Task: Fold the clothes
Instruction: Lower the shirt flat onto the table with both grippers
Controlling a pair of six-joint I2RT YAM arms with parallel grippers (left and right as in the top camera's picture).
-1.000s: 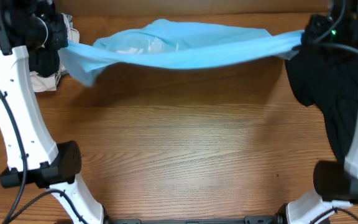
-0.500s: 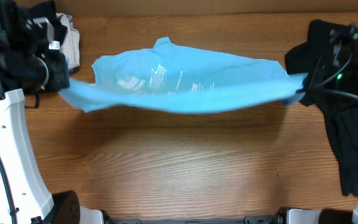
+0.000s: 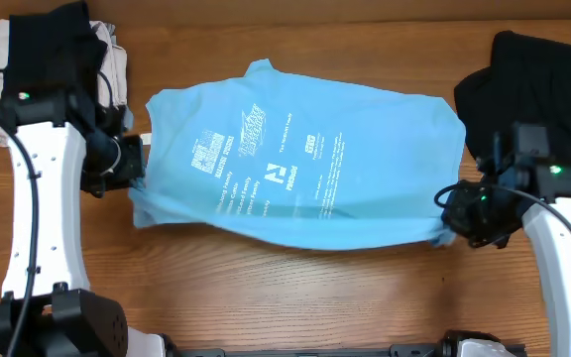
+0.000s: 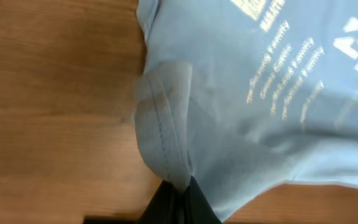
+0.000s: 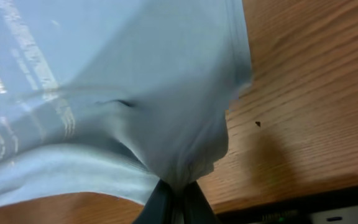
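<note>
Cloth hides most of each grip. In the left wrist view the left fingers show only as a dark wedge cut off by the bottom edge. They are pressed together on a stitched hem fold of the light blue T-shirt. The right fingers look much the same, pinching a bunched corner at the shirt's other end.

From overhead the white print is too small to read. The shirt lies spread across the middle of the wooden tabletop, print up, its near edge rippled between the two pinches. It is thin, soft knit.

A black garment is heaped at far right, partly under the right arm. At far left a dark cloth lies on a beige cloth, their shapes unclear.
</note>
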